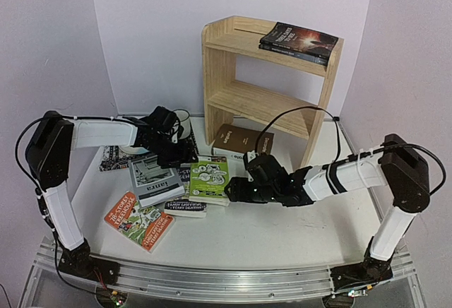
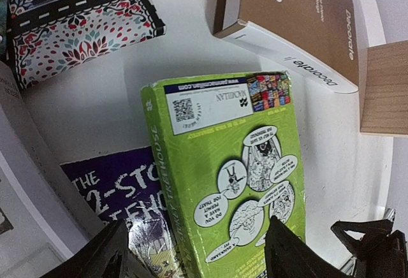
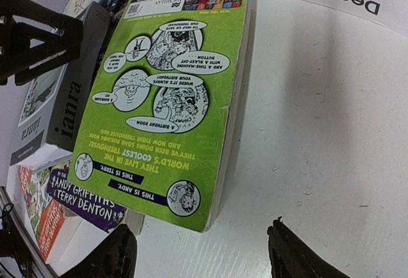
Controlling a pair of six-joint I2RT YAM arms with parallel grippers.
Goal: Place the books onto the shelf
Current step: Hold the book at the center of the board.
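Dark books atop pine shelf, only in the top view.

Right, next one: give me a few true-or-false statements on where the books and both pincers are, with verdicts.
1. Two dark-covered books lie flat on the top board of the pale pine shelf. True.
2. The thick brown-and-white "Decorate" book sits on the shelf's lower board. False: it lies on the white table by the shelf's foot.
3. The green paperback rests partly on a purple paperback. True.
4. The right pincer is shut on the green paperback. False: it is open over bare table beside that book.
5. The left pincer is open above the green paperback. True.
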